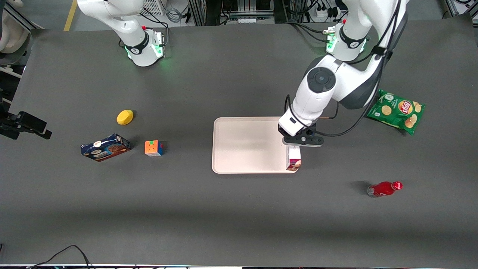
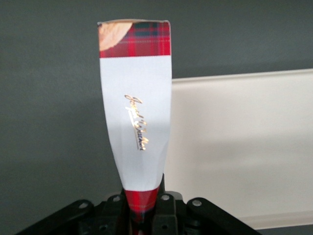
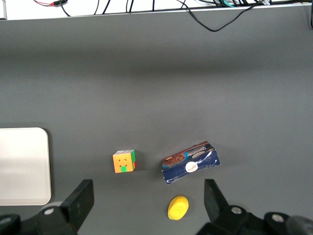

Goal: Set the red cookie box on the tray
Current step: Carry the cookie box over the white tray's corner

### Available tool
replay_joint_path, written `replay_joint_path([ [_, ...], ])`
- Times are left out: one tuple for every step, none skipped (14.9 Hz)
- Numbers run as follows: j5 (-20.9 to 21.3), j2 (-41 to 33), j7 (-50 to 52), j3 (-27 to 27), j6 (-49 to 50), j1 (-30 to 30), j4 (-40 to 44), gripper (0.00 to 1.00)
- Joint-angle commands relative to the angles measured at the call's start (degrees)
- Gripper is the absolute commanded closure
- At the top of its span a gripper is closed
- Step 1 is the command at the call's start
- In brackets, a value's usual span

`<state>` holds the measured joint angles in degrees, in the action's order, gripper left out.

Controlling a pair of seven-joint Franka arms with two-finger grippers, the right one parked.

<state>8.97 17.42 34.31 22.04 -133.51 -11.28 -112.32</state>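
Note:
My left gripper (image 1: pixel 295 147) is shut on the red cookie box (image 1: pixel 294 160), gripping it by one dark-red plaid end. In the left wrist view the box (image 2: pixel 137 112) reaches away from the gripper (image 2: pixel 144 211), showing its white label panel and a plaid end with a cookie picture. It hangs along the edge of the pale tray (image 1: pixel 246 145) at the working arm's end, by the corner nearest the front camera. Part of the box is over the tray (image 2: pixel 234 147) and part over the dark table. I cannot tell whether the box touches the tray.
Toward the parked arm's end lie a dark-blue cookie box (image 1: pixel 105 147), a colour cube (image 1: pixel 154 148) and a yellow object (image 1: pixel 125 117). Toward the working arm's end lie a green chips bag (image 1: pixel 397 111) and a red bottle (image 1: pixel 384 188) on its side.

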Motion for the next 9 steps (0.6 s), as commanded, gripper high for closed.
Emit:
replay_joint_path([
  [6.0,1.5,8.0,-0.2,-2.9,-1.5,-3.2,1.0],
  [6.7,2.0,9.5,-0.2,-4.1,-1.7,-3.6,1.0],
  [6.7,2.7,10.1,-0.2,-5.3,-1.8,-3.9,1.0],
  [6.7,3.5,11.2,-0.2,-6.2,-1.8,-4.0,1.0],
  [6.7,4.3,12.7,-0.2,-7.4,-1.9,-3.9,1.0],
  [6.7,5.2,13.4,-0.2,-8.4,-2.0,-4.0,1.0],
  [6.8,5.8,13.5,-0.3,-9.0,-2.3,-4.0,1.0],
  [6.8,6.2,13.5,-0.4,-9.5,-2.3,-4.3,1.0],
  [6.8,6.5,13.5,-0.4,-10.7,-2.3,-5.0,1.0],
])
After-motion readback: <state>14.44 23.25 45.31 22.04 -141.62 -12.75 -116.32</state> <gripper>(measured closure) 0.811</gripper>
